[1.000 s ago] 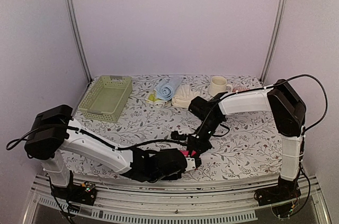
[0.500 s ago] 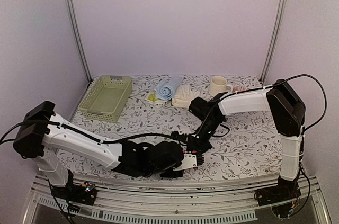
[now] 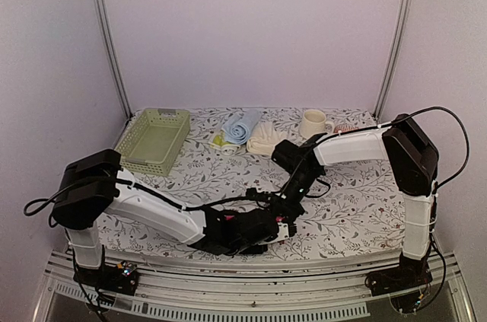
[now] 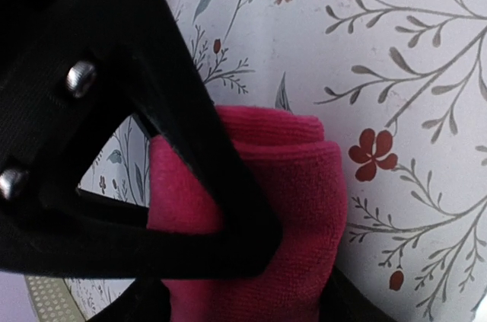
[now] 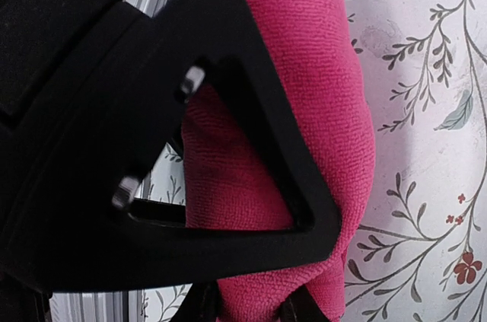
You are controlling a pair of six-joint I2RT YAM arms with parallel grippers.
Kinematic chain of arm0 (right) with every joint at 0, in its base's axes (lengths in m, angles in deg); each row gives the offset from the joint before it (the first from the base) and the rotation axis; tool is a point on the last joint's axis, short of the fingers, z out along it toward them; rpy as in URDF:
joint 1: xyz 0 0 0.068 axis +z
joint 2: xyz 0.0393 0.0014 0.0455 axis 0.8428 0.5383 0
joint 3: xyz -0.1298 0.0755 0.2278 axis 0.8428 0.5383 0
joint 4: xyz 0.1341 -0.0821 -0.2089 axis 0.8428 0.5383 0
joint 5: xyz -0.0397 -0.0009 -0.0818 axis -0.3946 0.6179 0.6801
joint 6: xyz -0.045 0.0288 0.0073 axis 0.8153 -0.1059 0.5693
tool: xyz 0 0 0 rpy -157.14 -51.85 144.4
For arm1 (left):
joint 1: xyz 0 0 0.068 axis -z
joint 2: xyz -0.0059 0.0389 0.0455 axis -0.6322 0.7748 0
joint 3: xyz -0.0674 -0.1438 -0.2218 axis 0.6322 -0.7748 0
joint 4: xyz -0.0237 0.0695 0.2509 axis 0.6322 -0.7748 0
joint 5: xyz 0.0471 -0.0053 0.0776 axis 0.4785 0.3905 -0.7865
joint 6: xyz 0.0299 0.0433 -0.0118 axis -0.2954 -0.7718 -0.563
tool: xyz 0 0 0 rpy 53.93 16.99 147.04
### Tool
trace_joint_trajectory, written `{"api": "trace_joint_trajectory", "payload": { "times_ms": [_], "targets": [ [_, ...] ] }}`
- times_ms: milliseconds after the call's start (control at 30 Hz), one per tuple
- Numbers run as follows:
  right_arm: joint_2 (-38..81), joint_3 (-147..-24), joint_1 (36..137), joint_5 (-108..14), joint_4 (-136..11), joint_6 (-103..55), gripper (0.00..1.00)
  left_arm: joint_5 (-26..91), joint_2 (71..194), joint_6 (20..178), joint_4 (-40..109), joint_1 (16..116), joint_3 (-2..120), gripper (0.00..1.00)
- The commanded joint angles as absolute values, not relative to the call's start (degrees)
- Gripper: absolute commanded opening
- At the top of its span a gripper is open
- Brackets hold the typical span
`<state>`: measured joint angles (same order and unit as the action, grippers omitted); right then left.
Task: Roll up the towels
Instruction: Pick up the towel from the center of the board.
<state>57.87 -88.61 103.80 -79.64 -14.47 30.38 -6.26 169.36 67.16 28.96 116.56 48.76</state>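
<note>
Pink towel (image 4: 304, 208) is down near the front edge of the table (image 3: 358, 200), about centre, already a fat roll w/ a fold line showing, and both grippers are right on it. Change over the last sec: L arm swung its elbow out to the left, then back in to the right, and the L gripper (image 3: 266, 228) has slid a touch right, closer to the R gripper (image 3: 284, 214). Less pink shows from the top cam now; it's mostly hidden under the two wrists. R arm hasn't budged. L gripper: one jaw lies across the roll in its wrist cam, the other isn't clear, and it's been easing in, so can't tell if it's gripping or just cradling. R gripper: narrow, one jaw pressed into the roll so the cloth bulges round its tip — looks clamped on the pink towel. My read: R pins the roll while L re-seats to tighten or finish it, so this towel is nearly done but not released yet. At the back, the blue towel (image 3: 242, 125) looks rolled, w/ the cream towel (image 3: 265, 139) and yellow-green towel (image 3: 221, 140) beside it — can't tell how tidy those are. Risk: the roll springs open when either side lets go.
</note>
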Motion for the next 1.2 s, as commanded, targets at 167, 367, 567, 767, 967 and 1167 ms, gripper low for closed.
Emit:
{"api": "trace_joint_trajectory", "payload": {
  "times_ms": [167, 367, 567, 767, 967, 1167],
  "targets": [
    [61.0, -85.5, 104.5, -80.6, -6.4, 33.4, 0.23, -13.0, 176.2, 68.5, 25.2, 113.4, 49.4, 0.6],
    [60.8, -85.9, 104.0, -81.2, -6.1, 33.7, 0.26, -12.9, 178.2, 68.5, 25.0, 113.3, 49.0, 0.5],
    [55.9, -87.8, 102.2, -84.4, 1.5, 35.6, 0.42, -12.9, 179.1, 69.3, 23.9, 112.9, 49.4, 0.27],
    [44.6, -89.3, 96.1, -86.5, 11.1, 40.5, 0.6, -11.3, 175.5, 70.4, 25.5, 111.5, 47.2, 0.09],
    [33.5, -82.6, 88.0, -86.0, 0.9, 33.1, 0.6, -11.4, 167.9, 69.4, 29.3, 109.8, 45.1, 0.01],
    [27.7, -73.0, 86.2, -87.5, -8.3, 27.9, 0.6, -11.1, 160.7, 66.0, 31.0, 107.3, 44.4, 0.0]
  ]
}}
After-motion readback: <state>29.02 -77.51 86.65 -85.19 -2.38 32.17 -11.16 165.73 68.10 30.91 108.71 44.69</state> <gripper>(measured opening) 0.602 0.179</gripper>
